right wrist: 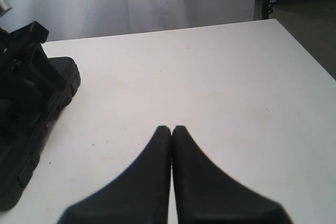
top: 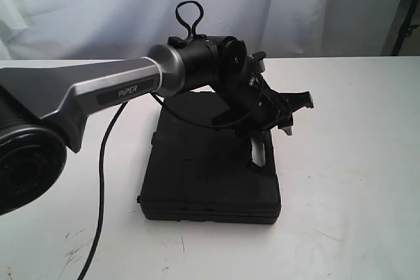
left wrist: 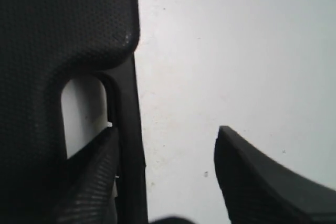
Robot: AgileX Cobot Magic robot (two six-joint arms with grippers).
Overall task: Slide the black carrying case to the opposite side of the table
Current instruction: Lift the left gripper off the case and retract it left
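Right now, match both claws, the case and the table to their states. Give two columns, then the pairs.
Things:
1 left claw
2 right claw
3 black carrying case
4 table

States:
A white
B shut
C open at the handle
D lying flat

Pairs: 1-C, 2-B, 3-D, 4-A.

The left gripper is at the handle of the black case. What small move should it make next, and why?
Probably close the left gripper on the handle bar of the black case. It is open, one finger in the handle opening and the other outside over the table, so a grip looks ready for sliding.
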